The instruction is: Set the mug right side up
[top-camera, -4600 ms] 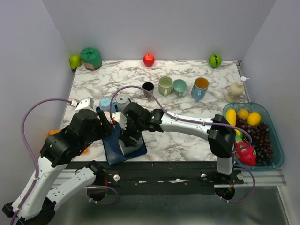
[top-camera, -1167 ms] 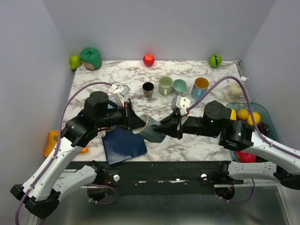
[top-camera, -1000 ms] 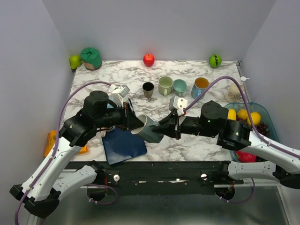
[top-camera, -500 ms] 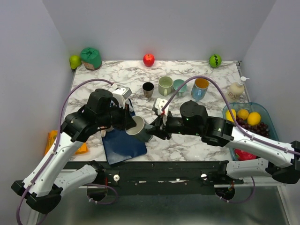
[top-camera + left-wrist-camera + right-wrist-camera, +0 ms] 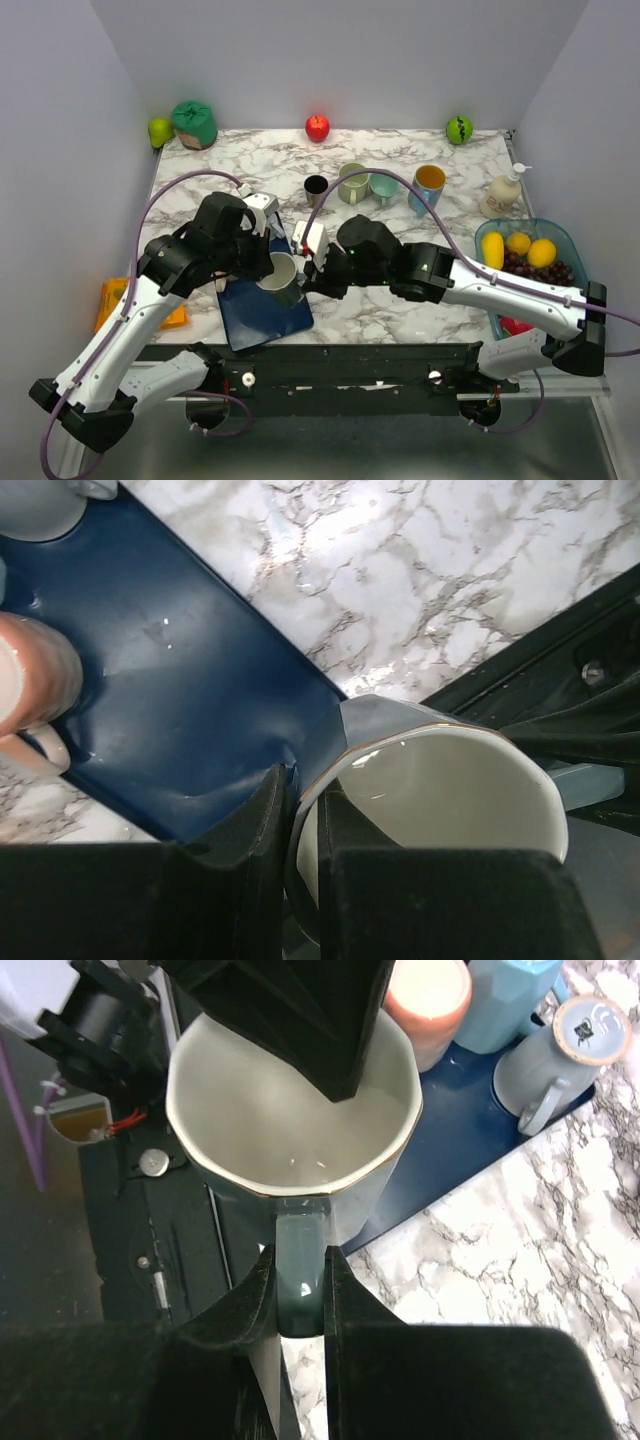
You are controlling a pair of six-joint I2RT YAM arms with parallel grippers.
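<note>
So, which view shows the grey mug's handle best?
Right wrist: the handle sits centred, pinched by the right end effector. Left wrist shows the mug only as rim and inside; top view shows it small, handle hidden.

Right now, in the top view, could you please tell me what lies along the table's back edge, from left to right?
Small green fruit → dark green bundle → red apple → small striped watermelon.
</note>
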